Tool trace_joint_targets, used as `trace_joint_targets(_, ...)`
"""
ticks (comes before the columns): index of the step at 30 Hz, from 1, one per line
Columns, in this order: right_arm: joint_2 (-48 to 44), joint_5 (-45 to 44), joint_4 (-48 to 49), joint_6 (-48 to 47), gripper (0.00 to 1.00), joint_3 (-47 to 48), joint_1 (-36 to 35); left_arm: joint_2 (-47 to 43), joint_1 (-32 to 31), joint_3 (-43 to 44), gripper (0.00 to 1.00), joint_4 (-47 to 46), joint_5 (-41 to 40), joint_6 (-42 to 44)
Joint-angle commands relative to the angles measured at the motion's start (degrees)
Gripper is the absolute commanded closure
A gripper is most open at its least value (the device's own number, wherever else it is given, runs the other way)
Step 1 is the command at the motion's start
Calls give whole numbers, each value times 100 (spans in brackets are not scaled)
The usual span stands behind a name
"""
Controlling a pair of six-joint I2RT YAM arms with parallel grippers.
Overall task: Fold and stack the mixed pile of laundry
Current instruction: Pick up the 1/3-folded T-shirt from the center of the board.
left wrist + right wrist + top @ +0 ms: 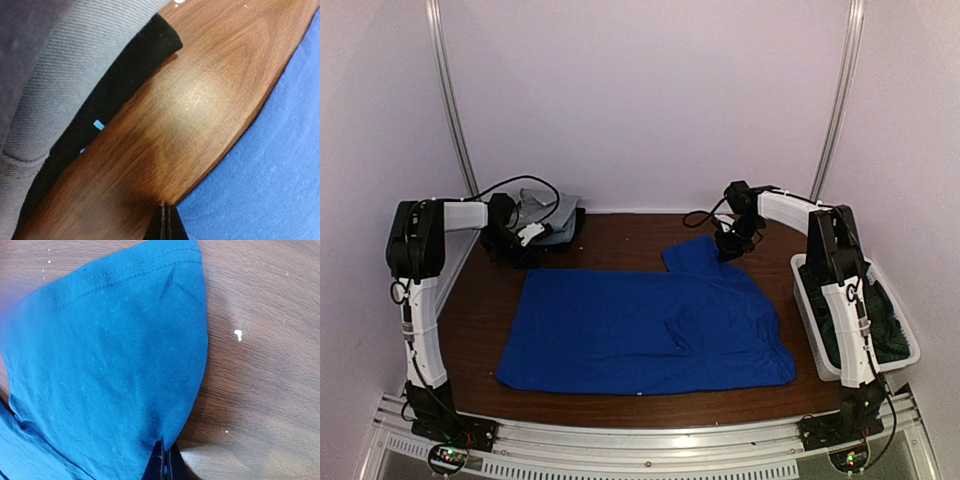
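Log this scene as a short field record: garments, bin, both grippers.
blue shirt: spread flat on the table, centre
sleeve: points to far right
grey-and-black pile: far-left corner
white bin: right edge, dark green cloth inside
left gripper: closed at the blue shirt's edge; grip on cloth unclear
right gripper: closed on the sleeve's edge

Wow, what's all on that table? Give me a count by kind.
Robot arms: 2, left arm and right arm
Blue shirt, spread flat: 1
Stack of grey and black clothes: 1
White bin: 1
Dark green cloth in the bin: 1
Total: 6
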State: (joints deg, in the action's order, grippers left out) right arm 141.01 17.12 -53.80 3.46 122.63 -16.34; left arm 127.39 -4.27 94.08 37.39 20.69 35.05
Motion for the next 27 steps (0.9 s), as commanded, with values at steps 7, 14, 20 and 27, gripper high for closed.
trace_joint_targets(7, -852, 23, 18, 135, 100, -91, 45, -858, -56, -438, 100, -432, 118, -68)
trace_joint_targets(14, -1317, 9, 64, 190, 100, -365, 52, -1299, -67, -803, 100, -562, 225, -52)
trace_joint_targets(20, -1828, 24, 279, 231, 100, -1011, 52, -1773, -74, -1347, 100, -816, 210, 12)
trace_joint_targets(27, -2435, 104, 533, 281, 100, -1907, 45, -2481, -115, -2121, 100, -1087, 234, 49)
